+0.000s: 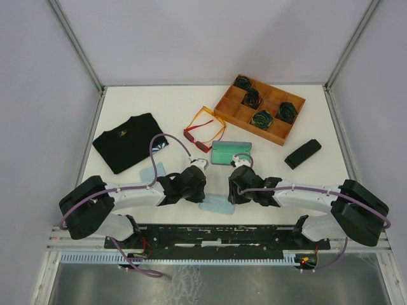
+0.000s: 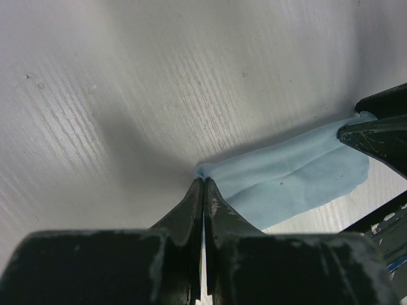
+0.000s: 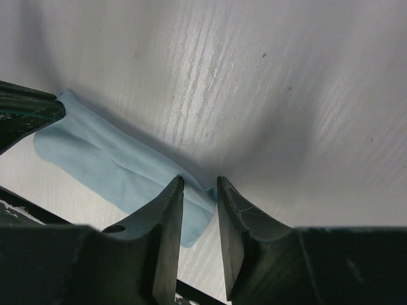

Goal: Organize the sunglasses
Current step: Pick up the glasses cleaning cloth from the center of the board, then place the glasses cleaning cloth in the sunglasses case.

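Observation:
The red sunglasses [image 1: 196, 137] with dark lenses and the orange-yellow sunglasses [image 1: 213, 121] lie side by side mid-table, apart from both grippers. A light blue cloth [image 1: 216, 204] lies near the front edge between the grippers. My left gripper [image 1: 202, 192] is shut on the cloth's left corner; in the left wrist view its tips [image 2: 203, 182] pinch the cloth [image 2: 299, 181]. My right gripper [image 1: 234, 194] is open, and in the right wrist view [image 3: 200, 184] its jaws straddle the cloth's [image 3: 108, 162] right corner without closing on it.
An open green-blue case [image 1: 230, 152] lies just beyond the grippers. A black case [image 1: 302, 153] is at the right. A wooden divided tray [image 1: 224, 103] with dark items stands at the back right. A black T-shirt [image 1: 127, 141] and a second light blue cloth [image 1: 152, 172] are at the left.

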Robot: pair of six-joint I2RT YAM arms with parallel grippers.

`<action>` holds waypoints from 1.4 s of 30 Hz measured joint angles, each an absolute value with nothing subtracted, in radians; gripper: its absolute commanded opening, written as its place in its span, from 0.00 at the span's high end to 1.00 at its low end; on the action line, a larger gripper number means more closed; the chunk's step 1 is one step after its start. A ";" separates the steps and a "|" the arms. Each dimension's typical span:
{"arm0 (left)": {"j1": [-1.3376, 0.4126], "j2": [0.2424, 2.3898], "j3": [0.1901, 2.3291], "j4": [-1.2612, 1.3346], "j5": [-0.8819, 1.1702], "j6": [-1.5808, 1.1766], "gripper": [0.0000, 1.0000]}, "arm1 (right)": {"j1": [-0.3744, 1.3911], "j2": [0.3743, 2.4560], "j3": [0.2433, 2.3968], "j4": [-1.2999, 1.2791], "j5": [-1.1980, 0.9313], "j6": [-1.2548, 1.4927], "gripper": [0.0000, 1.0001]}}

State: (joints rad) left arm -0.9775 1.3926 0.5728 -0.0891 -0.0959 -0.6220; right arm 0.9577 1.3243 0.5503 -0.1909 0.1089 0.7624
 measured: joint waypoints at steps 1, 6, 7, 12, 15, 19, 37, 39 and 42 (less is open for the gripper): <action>-0.978 1.393 0.573 -0.089 -0.096 -0.622 0.97 | 0.957 1.326 0.551 -0.190 0.109 0.762 0.69; -0.978 1.393 0.573 -0.089 -0.097 -0.622 0.97 | 0.953 1.331 0.551 -0.188 0.109 0.765 0.79; -0.978 1.393 0.573 -0.089 -0.097 -0.622 0.97 | 0.953 1.332 0.551 -0.188 0.110 0.765 0.82; -0.978 1.394 0.573 -0.084 -0.097 -0.622 0.97 | 0.953 1.332 0.551 -0.197 0.116 0.761 0.97; -0.978 1.398 0.573 -0.075 -0.097 -0.622 0.97 | 0.953 1.332 0.554 -0.203 0.121 0.756 1.00; -0.978 1.402 0.575 -0.071 -0.097 -0.622 0.97 | 0.953 1.326 0.556 -0.212 0.139 0.753 1.00; -0.909 1.524 0.752 -0.026 -0.105 -0.574 0.97 | 0.870 1.278 0.630 -0.245 0.271 0.670 1.00; -0.890 1.545 0.789 -0.015 -0.105 -0.558 0.97 | 0.843 1.291 0.645 -0.240 0.275 0.651 1.00; -0.860 1.580 0.839 0.004 -0.105 -0.531 0.97 | 0.799 1.316 0.667 -0.229 0.275 0.621 1.00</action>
State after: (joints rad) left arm -0.8604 1.5803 0.8391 0.0040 -0.1051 -0.5312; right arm 0.7994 1.3163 0.6674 -0.2295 0.2749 0.6212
